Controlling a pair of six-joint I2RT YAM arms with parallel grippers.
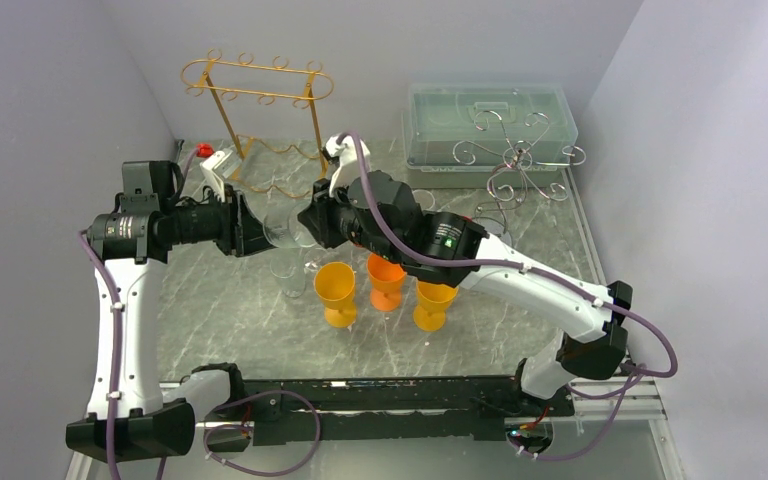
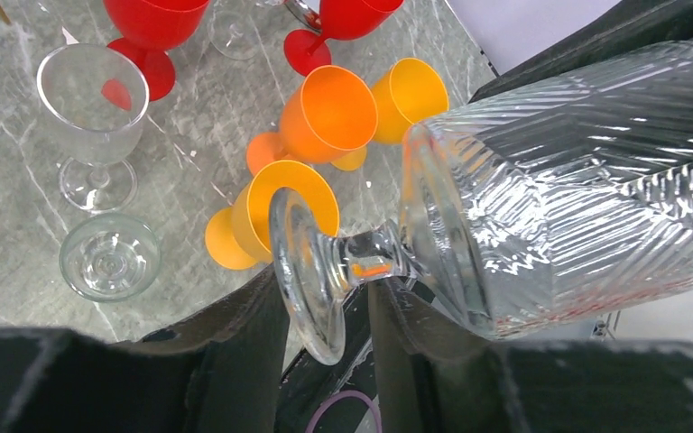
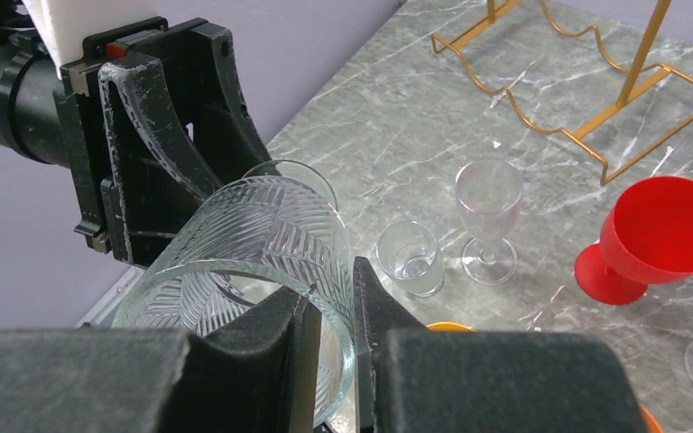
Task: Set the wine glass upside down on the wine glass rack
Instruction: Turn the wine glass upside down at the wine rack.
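Glass, clear and ribbed: wine glass lying on its side in mid-air above the marble table, mouth toward the right arm, foot toward the left. Pinched at the rim by the right gripper, one finger inside the bowl and one outside, clamped on the wall. Straddled at the stem by the left gripper, a finger on either side just behind the foot; closing, but not clenched on it yet. Reads as a handover: rim hold awkward for hanging, stem hold likelier to leave the bowl free to go mouth-down onto the gold wine glass rack, well apart at the back of the table. Only from the left wrist, stem and foot between the fingers; only from the right wrist, the pinch on the rim. From above, glass nearly invisible, yet rack's top rails plain, and three orange goblets near the grippers. Red goblets in the wrist views alone.
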